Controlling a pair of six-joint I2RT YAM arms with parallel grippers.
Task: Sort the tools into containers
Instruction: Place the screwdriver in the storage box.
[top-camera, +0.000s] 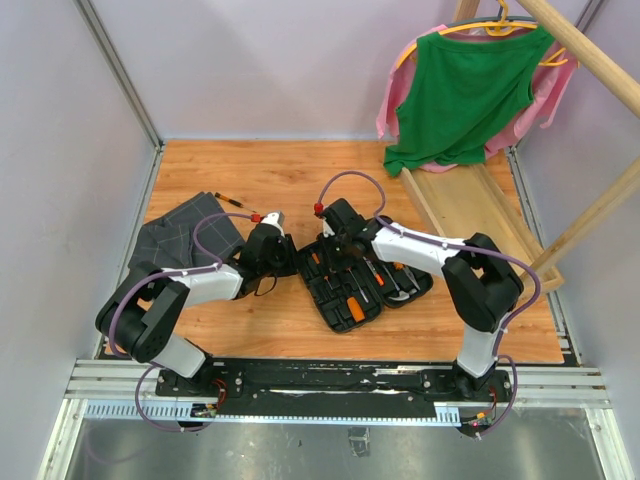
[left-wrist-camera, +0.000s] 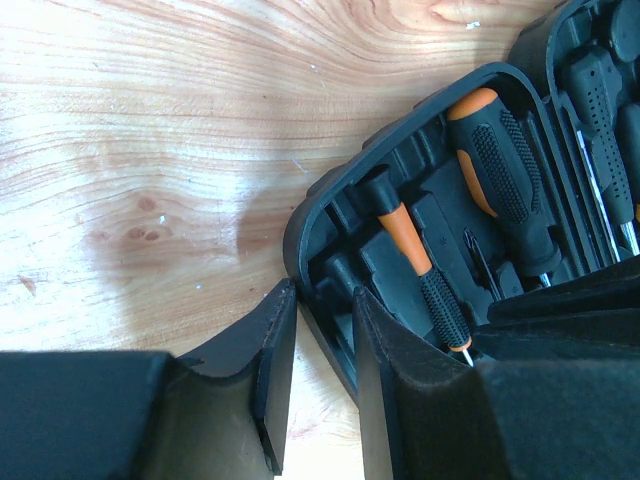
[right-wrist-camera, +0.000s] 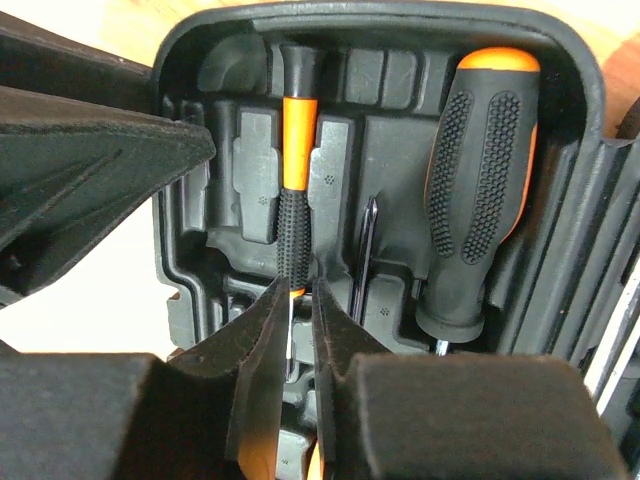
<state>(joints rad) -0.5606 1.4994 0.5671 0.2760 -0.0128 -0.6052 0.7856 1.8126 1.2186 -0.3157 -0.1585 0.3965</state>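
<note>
Gripping tool case (left-wrist-camera: 322, 195) rim: left hand (left-wrist-camera: 322, 305) | right hand (right-wrist-camera: 300, 292) slightly open astride screwdriver (right-wrist-camera: 296, 170) shaft

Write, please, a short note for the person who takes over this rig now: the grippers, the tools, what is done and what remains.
Left gripper: jaws astride the rim of the tool case; firm grip unclear.
Right gripper: jaws narrow around the shaft of the thin screwdriver, which lies in its slot; a gap shows, so not clamped.
Done: the large screwdriver and other tools sit in the open case.
Left: one small screwdriver lies on the table beside the grey cloth; probably it goes into the case next.
</note>
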